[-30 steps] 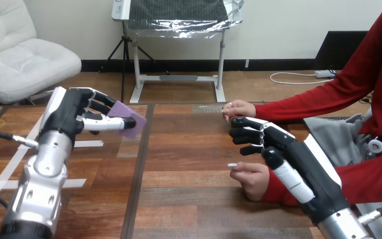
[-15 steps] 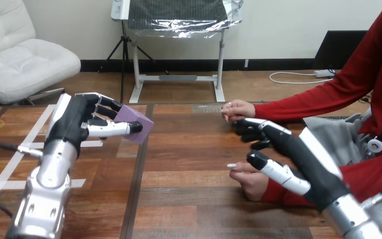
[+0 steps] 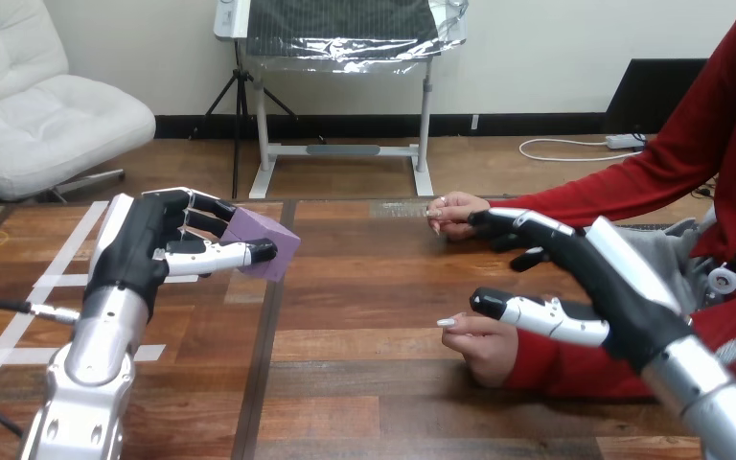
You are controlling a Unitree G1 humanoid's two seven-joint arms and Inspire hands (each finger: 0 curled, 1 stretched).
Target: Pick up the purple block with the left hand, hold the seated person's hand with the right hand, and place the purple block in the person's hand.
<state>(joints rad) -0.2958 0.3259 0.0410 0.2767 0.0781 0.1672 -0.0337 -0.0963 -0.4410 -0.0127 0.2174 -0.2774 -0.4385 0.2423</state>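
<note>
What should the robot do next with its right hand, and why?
Probably lower the right hand a little and curl it round the person's nearer hand. The right hand is open, with its thumb just above that hand and nothing curled round it yet. The left hand holds the purple block in the air, ready to hand over.

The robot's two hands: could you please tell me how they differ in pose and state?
The left hand is curled round the purple block; the right hand is open and holds nothing. The left hand stands apart from the person; the right hand is close beside the person's farther hand. Both hover above the table.
</note>
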